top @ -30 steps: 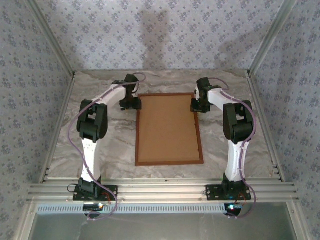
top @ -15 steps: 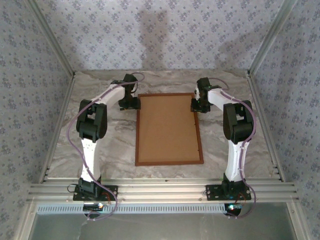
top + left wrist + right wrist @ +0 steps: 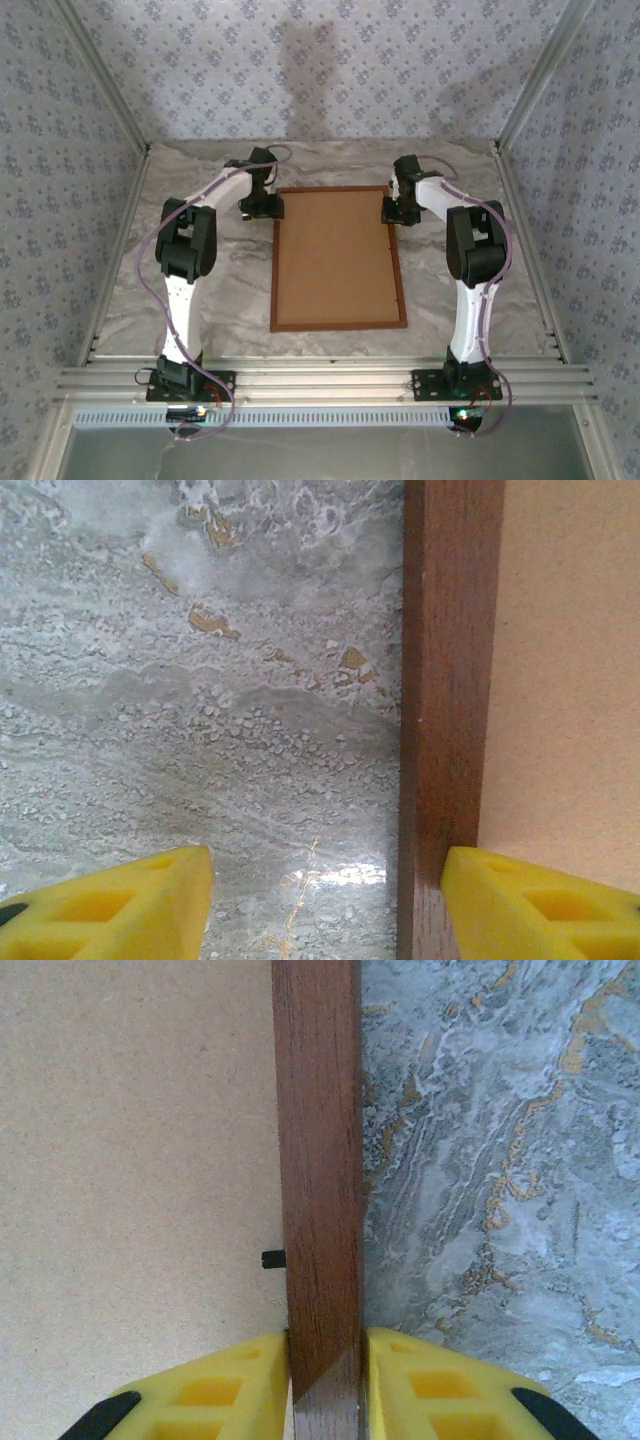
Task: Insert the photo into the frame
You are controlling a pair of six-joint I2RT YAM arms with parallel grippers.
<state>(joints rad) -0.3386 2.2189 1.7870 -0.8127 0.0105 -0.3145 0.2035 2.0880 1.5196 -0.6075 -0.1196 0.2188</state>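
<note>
Reddish-brown wooden rectangular frame (image 3: 318, 1160) is lying face-down on grey marbled table (image 3: 240, 300), tan cardboard backing board (image 3: 338, 258) seated, photo presumably beneath; right gripper (image 3: 326, 1360) is clamping its rail, left gripper (image 3: 325, 872) straddling, released.

From above, my left gripper (image 3: 262, 207) and right gripper (image 3: 397, 212) sit tucked under their own wrists, too small for me to read how the jaws stand. In my left wrist view my yellow plastic fingers (image 3: 110, 910) are cut off by the bottom edge. The rail of the dark reddish-brown wooden frame (image 3: 318, 1160) runs out past top and bottom. The plain brown backing board (image 3: 140, 1160) covers whatever lies beneath it. A small black tab (image 3: 272, 1259) at the rail is too small to identify.
</note>
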